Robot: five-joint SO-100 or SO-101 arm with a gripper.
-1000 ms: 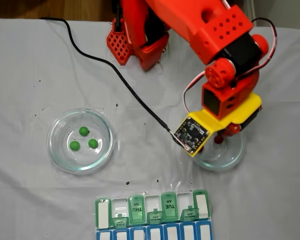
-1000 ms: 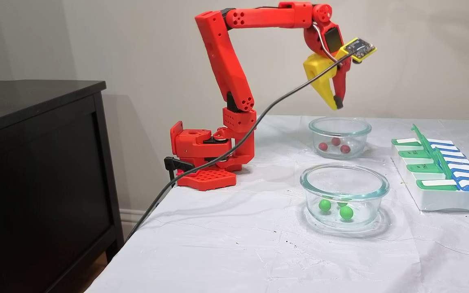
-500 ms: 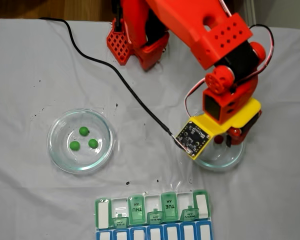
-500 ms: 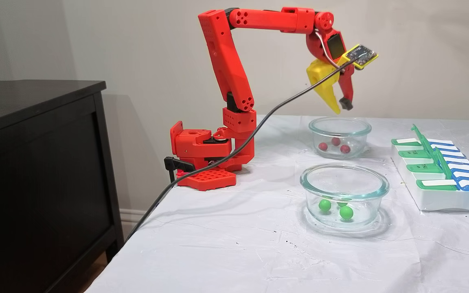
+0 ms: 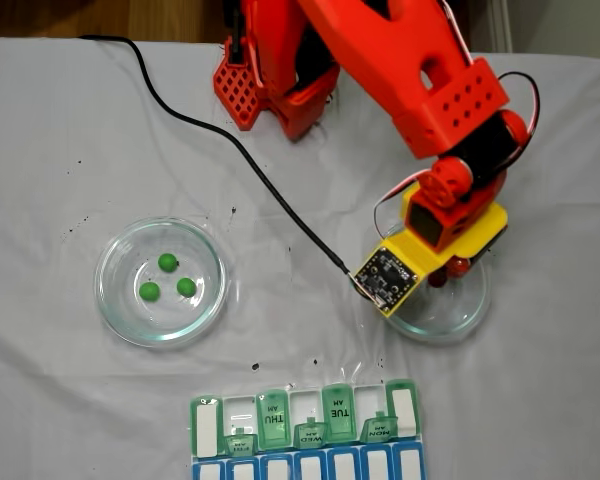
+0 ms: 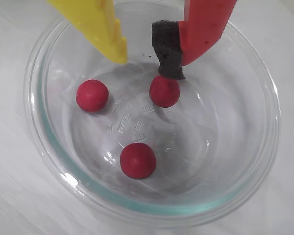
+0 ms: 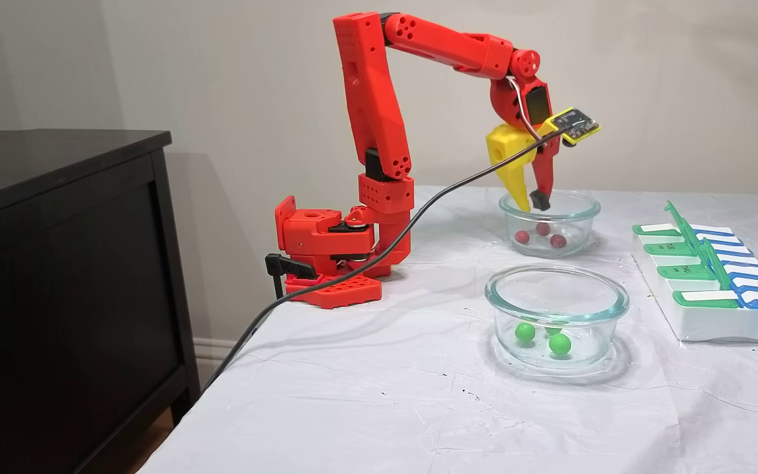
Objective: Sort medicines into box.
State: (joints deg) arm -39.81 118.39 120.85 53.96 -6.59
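Three red medicines (image 6: pixel 137 160) lie in a clear glass dish (image 6: pixel 245 191), the far dish (image 7: pixel 580 205) in a fixed view. My gripper (image 6: pixel 145 63) is open, its tips just inside that dish's rim (image 7: pixel 531 203). The yellow finger (image 6: pixel 100 27) hangs above the gap between two balls. The red finger's black pad (image 6: pixel 167 49) sits right over one red ball (image 6: pixel 164 91); contact is unclear. Three green medicines (image 5: pixel 166 262) rest in the other dish (image 5: pixel 105 300), the near one (image 7: pixel 609 296). The box (image 5: pixel 305 415) lies at the table's front, some green lids raised (image 7: pixel 685 230).
The arm's red base (image 5: pixel 275 80) stands at the back of the white cloth (image 5: pixel 60 130). A black cable (image 5: pixel 270 190) runs from the wrist camera across the table and off its edge (image 7: pixel 326 283). A black cabinet (image 7: pixel 56 263) stands left of the table.
The gripper opened from shut and the arm came down, bringing the fingertips from well above the red-ball dish to just inside its rim. The balls and the box have not moved.
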